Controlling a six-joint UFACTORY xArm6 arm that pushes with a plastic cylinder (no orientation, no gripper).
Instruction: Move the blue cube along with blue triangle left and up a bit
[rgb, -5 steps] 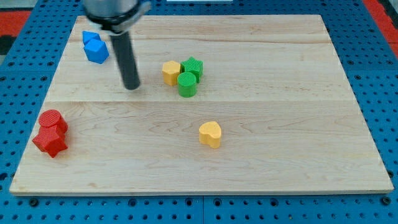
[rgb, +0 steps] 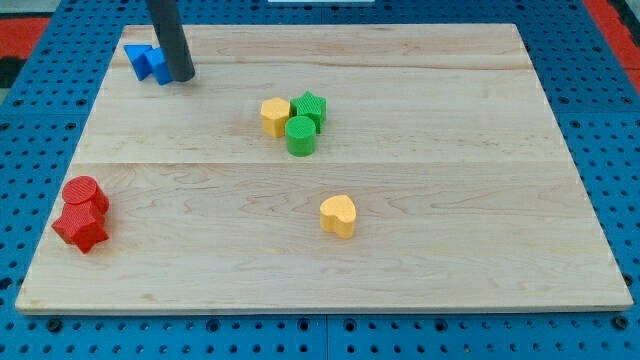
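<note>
The blue cube (rgb: 157, 64) and the blue triangle (rgb: 136, 56) sit touching each other near the top left corner of the wooden board (rgb: 420, 250). The triangle is on the cube's left. My tip (rgb: 181, 76) rests on the board right against the cube's right side. The dark rod rises from there out of the view's top and hides part of the cube.
A yellow block (rgb: 276, 116), a green star-like block (rgb: 310, 107) and a green cylinder (rgb: 301, 135) cluster at the board's upper middle. A yellow heart (rgb: 338, 215) lies lower centre. A red cylinder (rgb: 85, 193) and a red star-like block (rgb: 79, 226) sit at the left edge.
My tip moved up and left, from the open board to the blue cube's right side. The blue cube shifted slightly up, and the triangle slightly up and left.
</note>
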